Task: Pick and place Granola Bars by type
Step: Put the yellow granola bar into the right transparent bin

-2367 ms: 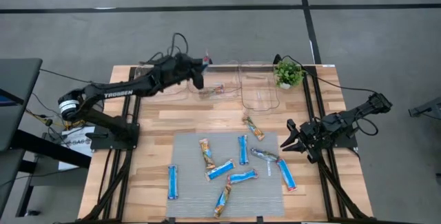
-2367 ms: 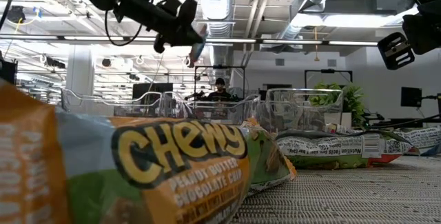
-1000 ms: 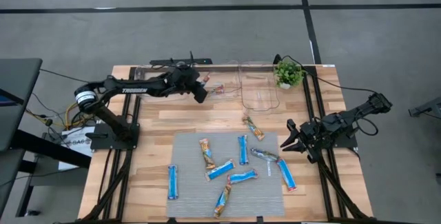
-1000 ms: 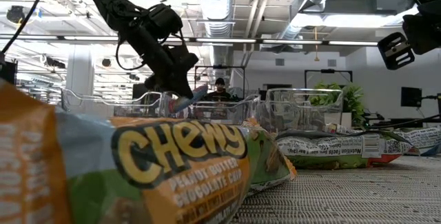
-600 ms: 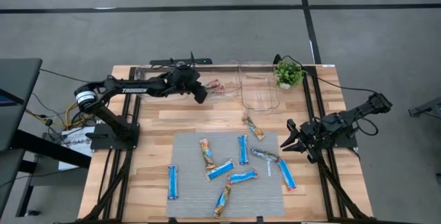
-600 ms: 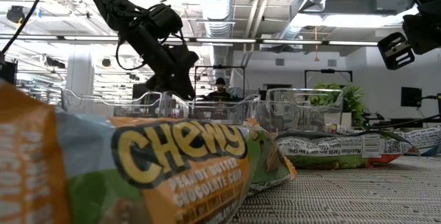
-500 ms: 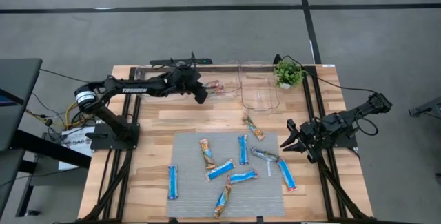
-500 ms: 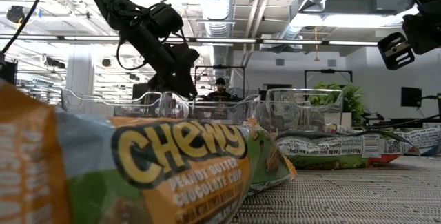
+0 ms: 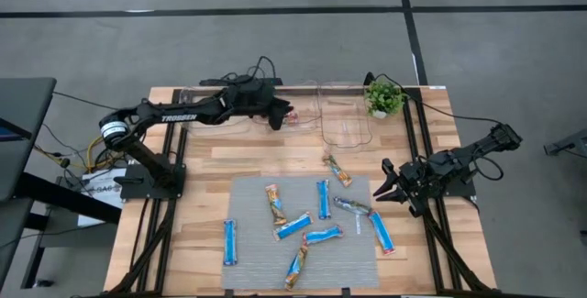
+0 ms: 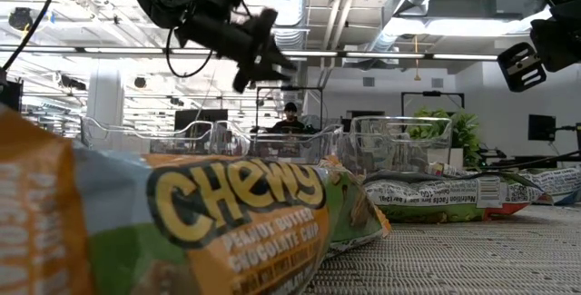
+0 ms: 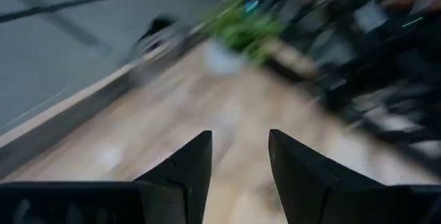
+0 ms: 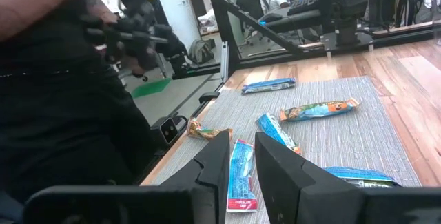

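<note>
Wooden worktop [image 9: 220, 156]: the left gripper [image 9: 278, 115] hangs empty, fingers parted, over clear plastic bins [image 9: 344, 126]; wrapped blue and orange granola bars [image 9: 322, 199] lie unsorted on the grey mat [image 9: 252, 261]; the right gripper [image 9: 386, 186] waits beside it, slightly parted.

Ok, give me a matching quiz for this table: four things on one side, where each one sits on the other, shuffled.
1 left tool
2 right tool
3 small green potted plant
4 lone bright blue wrapped granola bar

A far right corner of the wooden table
B left side of the grey woven mat
C over the clear plastic bins
D by the mat's right edge

Pairs: 1-C, 2-D, 3-A, 4-B
</note>
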Controlling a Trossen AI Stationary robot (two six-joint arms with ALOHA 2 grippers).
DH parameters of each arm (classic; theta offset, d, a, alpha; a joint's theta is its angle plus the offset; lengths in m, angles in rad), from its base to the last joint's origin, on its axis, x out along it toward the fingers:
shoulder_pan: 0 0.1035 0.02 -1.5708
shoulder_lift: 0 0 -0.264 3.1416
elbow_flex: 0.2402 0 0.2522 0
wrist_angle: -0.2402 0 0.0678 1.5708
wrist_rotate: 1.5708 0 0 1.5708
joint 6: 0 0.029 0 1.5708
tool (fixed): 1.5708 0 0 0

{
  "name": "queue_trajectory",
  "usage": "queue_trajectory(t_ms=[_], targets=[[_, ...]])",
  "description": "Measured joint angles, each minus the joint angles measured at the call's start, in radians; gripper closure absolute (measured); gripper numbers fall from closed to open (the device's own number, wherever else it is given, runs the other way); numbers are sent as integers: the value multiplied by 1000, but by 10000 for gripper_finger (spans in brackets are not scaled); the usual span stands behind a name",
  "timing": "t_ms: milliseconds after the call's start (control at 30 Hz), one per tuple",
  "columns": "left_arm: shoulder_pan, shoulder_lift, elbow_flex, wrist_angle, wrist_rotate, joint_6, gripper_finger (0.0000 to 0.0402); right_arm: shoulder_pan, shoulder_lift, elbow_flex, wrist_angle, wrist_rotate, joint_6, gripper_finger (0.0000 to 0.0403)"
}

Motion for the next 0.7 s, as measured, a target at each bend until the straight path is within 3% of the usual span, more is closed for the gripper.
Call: queue_trajectory(t_ms=[300, 700], targets=[[-55, 0, 1, 358, 269, -68, 264, 0, 0, 0, 0, 0, 0, 341], [-143, 0, 1, 371, 463, -116, 264, 0, 0, 0, 0, 0, 0, 341]])
